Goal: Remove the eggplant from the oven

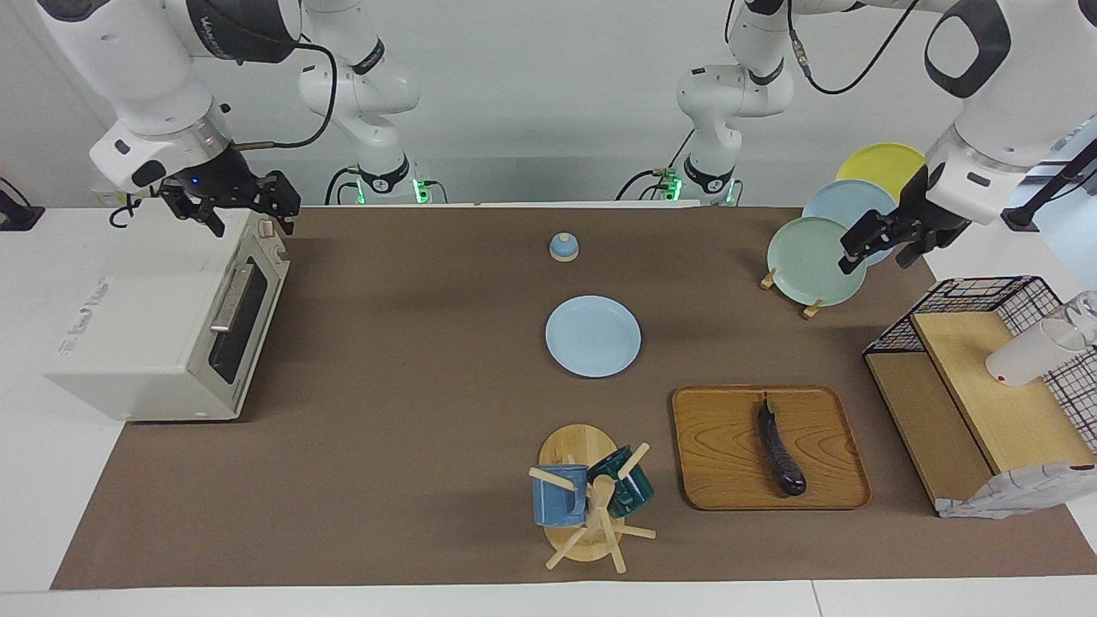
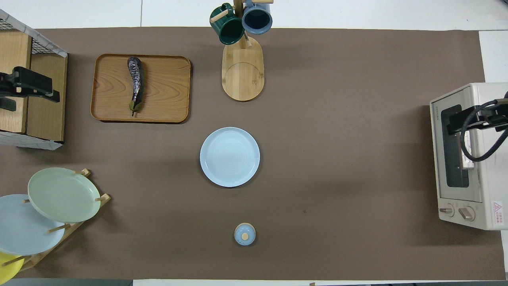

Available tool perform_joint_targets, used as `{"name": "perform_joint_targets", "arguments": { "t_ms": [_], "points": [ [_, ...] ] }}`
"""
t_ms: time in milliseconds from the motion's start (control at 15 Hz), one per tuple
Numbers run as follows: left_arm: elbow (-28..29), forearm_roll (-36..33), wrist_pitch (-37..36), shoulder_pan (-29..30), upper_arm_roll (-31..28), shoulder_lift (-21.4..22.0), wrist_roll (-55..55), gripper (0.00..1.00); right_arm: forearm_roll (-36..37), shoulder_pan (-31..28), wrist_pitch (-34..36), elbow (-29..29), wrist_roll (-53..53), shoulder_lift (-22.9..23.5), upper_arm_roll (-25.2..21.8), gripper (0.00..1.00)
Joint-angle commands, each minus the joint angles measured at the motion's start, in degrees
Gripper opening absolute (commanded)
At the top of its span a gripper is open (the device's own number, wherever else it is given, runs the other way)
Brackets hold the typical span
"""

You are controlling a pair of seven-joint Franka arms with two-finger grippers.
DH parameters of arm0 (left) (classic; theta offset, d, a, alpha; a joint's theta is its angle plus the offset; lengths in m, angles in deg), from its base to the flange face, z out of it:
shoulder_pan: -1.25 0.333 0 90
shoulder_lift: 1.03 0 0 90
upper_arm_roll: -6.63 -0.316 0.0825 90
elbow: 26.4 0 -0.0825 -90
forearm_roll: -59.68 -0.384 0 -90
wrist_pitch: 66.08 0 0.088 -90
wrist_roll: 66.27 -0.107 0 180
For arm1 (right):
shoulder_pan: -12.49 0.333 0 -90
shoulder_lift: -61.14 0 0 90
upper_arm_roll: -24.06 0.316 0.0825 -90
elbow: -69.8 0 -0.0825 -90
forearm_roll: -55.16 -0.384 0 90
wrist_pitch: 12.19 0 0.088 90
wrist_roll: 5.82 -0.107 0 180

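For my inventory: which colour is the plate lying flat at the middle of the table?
Pale blue plate; the overhead view shows it best.

The eggplant [image 1: 780, 447] lies on the wooden tray [image 1: 720, 446], which sits toward the left arm's end of the table, farther from the robots than the plate [image 1: 593, 335] at the table's middle. The mug tree [image 1: 583, 506] stands beside the tray, farther from the robots than the plate. The small lidded pot [image 1: 563, 247] sits nearer to the robots than the plate. The plate rack [image 1: 814, 257] stands nearer to the robots than the tray. The wire shelf [image 1: 977, 377] stands at the left arm's end, beside the tray. The oven [image 1: 163, 326] stands at the right arm's end, its door shut
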Motion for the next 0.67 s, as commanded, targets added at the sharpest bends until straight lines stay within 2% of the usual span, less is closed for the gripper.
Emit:
{"name": "perform_joint_targets", "arguments": {
  "t_ms": [0,200,333,467,600],
  "points": [
    [8.67,-2.1,0.52,-1.69,-0.11,5.85,0.82,1.0,-1.49,-0.79,1.18,0.54,-0.62,-0.91,0.17,1.0],
    [14.47,-4.74,2.45,-4.06,0.16,8.93,0.91,1.0,-1.67,-0.7,1.18,0.54,-0.97,-0.21,0.08,1.0],
    [17.64,-4.74,4.04,-2.85,3.13,10.51,0.83,1.0,-1.58,-0.61,1.26,0.46,-0.89,-0.21,0.08,1.0],
    [17.66,-4.74,4.22,2.15,8.48,10.61,0.38,1.0,-1.58,-0.61,1.27,0.54,-0.89,-0.29,0.08,1.0],
    [15.74,-4.66,2.56,3.05,10.26,9.82,0.91,1.0,-1.58,-0.61,1.27,0.63,-0.8,-0.47,0.08,1.0]
  ]
}}
